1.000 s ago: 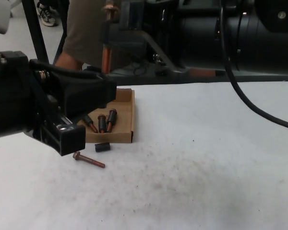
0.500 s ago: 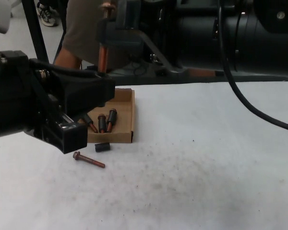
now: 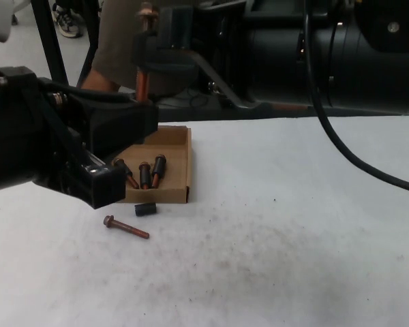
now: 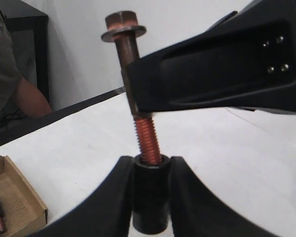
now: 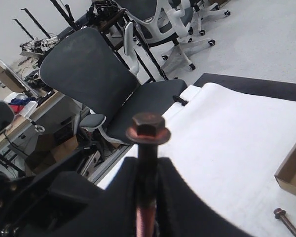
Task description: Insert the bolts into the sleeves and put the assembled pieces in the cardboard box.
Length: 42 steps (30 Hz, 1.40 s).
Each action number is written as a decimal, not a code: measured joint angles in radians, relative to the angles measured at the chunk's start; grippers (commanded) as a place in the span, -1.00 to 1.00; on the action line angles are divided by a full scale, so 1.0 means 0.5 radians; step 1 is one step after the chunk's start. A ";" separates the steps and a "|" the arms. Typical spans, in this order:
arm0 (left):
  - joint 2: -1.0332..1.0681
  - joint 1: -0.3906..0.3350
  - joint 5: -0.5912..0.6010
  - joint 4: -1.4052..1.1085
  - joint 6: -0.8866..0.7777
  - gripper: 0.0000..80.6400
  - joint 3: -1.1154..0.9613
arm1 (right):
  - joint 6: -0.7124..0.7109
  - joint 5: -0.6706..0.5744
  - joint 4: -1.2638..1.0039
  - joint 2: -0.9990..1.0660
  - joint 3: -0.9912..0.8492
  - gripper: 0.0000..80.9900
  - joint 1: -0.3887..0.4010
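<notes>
Over the bench point(image 3: 293, 238), right pincer's point(image 4: 133, 94) bolt point(image 4: 126, 49) slightly lower, leftward, tip in sleeve point(image 4: 149, 197)

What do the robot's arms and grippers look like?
Both grippers are black. The left gripper has two angular, tapering fingers. A finger of the right gripper is broad and tapered, with a recessed panel and small screws. In the high view the arms are bulky black housings; a black cable loops past one.

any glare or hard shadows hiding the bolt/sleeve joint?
Left wrist view: no glare, the bolt threads are evenly lit where they enter the sleeve, which stays uniformly dark. Right wrist view: bolt head lit, shaft shaded between the fingers. High view: soft shadows under the loose bolt and loose sleeve on the bench.
</notes>
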 measured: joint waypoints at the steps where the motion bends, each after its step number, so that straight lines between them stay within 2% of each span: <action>1: 0.000 0.000 -0.002 -0.007 0.000 -0.98 0.000 | 0.000 0.004 0.000 0.000 0.000 -0.99 0.000; 17: 0.000 0.000 -0.022 -0.033 -0.012 -0.98 0.000 | -0.053 0.036 0.007 0.000 0.000 -0.99 0.015; 37: -0.005 0.000 -0.036 -0.090 -0.015 -0.98 0.009 | -0.330 0.124 0.060 0.000 0.000 -0.99 0.119; 39: -0.005 0.000 -0.036 -0.090 -0.015 -0.98 0.009 | -0.330 0.124 0.064 0.000 0.000 -0.80 0.119; 41: -0.005 0.000 -0.036 -0.090 -0.015 -0.98 0.009 | -0.330 0.121 0.064 0.000 0.000 -0.45 0.119; 42: -0.005 0.000 -0.036 -0.090 -0.015 -0.98 0.009 | -0.330 0.111 0.064 0.000 0.000 -0.20 0.119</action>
